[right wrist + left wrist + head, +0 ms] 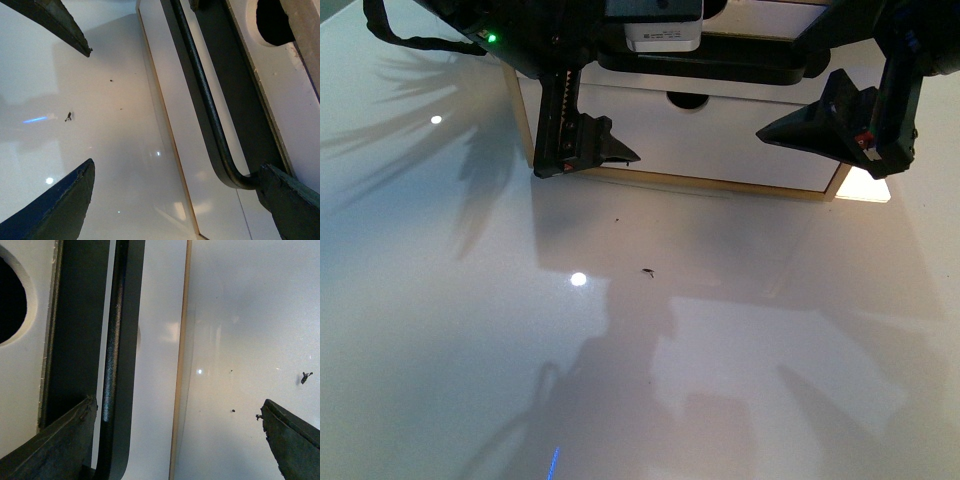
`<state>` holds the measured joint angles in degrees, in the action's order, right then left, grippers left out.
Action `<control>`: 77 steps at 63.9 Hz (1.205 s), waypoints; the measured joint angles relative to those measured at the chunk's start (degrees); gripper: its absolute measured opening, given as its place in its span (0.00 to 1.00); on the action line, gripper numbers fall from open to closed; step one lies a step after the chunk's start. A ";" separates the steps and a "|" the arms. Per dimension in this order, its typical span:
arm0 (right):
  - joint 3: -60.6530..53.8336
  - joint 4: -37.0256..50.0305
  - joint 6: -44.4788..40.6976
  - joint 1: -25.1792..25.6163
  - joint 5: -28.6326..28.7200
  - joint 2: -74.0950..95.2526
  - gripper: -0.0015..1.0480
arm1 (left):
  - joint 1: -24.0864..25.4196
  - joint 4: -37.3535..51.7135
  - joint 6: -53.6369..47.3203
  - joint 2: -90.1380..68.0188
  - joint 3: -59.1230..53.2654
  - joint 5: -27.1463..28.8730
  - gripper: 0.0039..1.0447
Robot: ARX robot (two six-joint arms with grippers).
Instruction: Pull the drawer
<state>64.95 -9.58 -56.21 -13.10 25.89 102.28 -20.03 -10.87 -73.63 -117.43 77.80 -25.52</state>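
So, axis: long black bar handle of white-fronted drawer runs across us.
Left gripper: spread, straddling the bar.
Right gripper: spread, at the bar's bend; we favour neither.

Table – white, high gloss, mirror-like w/ reflections. Drawer front smooth white, semi-gloss; edge strip light wood. Bar handle – black, fine-grained matt texture. Left gripper fingers dark, matt, rough-edged.
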 joint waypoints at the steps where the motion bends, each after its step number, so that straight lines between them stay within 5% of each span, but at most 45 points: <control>1: 0.13 -0.09 0.02 -0.02 0.00 0.11 0.91 | 0.00 0.00 0.00 -0.02 0.00 0.00 0.93; 77: -2.97 -14.91 -8.24 -2.29 1.97 -3.83 0.92 | -0.90 -4.39 -6.56 6.12 -9.07 -2.62 0.93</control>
<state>61.98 -24.49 -64.45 -15.40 27.86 98.45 -20.93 -15.27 -80.18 -111.31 68.73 -28.14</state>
